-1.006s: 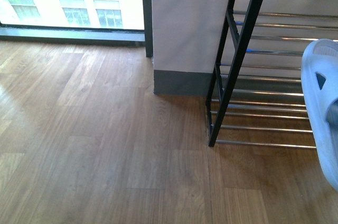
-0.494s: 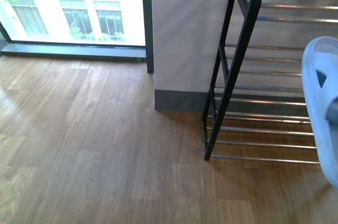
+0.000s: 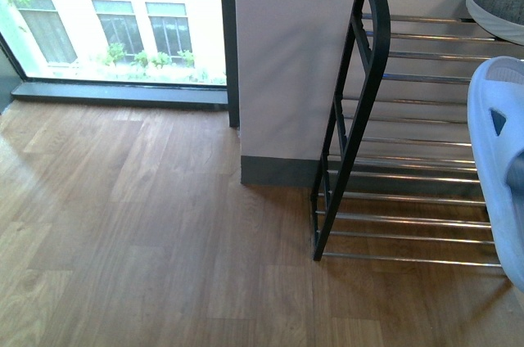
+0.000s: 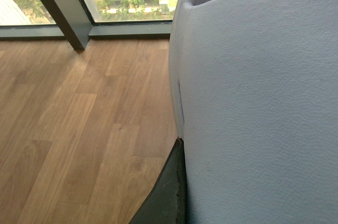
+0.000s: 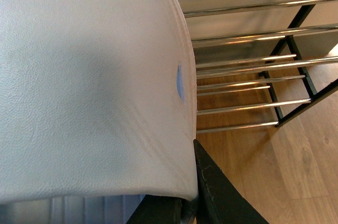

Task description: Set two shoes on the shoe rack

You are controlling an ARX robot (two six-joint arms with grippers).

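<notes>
Warm wood planks of the floor (image 3: 147, 232) fill the left. To their right, the shoe rack (image 3: 354, 101) has a rounded black frame and thin, slick chrome rods, with a grey knit sneaker (image 3: 498, 2) on top. At far right the light-blue slide (image 3: 491, 159) hangs aloft, its pebbled strap clamped by the right gripper (image 5: 185, 203). It should land sole-flat across several rods. The left gripper (image 4: 170, 192) shows one finger against a similar strap, and it is closed.
</notes>
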